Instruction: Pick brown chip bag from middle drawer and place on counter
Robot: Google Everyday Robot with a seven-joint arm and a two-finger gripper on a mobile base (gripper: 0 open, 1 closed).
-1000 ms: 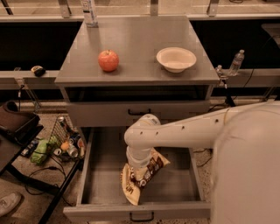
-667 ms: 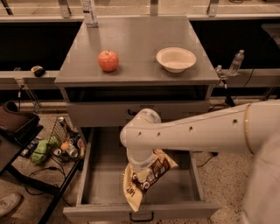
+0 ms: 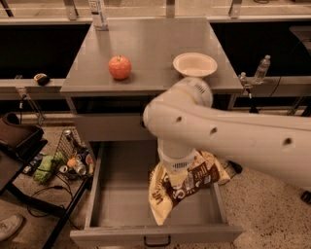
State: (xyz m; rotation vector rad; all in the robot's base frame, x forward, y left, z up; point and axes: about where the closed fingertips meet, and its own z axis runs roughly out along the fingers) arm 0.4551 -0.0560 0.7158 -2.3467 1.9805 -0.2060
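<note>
The brown chip bag [image 3: 187, 187], crinkled with cream ends and white lettering, hangs tilted under my gripper [image 3: 177, 170], lifted above the floor of the open middle drawer [image 3: 121, 194]. The gripper points down from my white arm and is shut on the bag's upper part; its fingers are mostly hidden by the wrist. The drawer is pulled fully out, with its black handle [image 3: 156, 240] at the bottom edge. The grey counter [image 3: 150, 44] lies above and behind the arm.
A red apple [image 3: 119, 67] and a white bowl [image 3: 195, 64] sit on the counter, with a bottle [image 3: 98, 12] at its back edge. A wire basket of cans [image 3: 73, 155] stands on the floor to the left. A water bottle [image 3: 261, 69] stands on the right ledge.
My arm has risen and swung closer to the camera, lifting the chip bag off the drawer floor and a little to the right.
</note>
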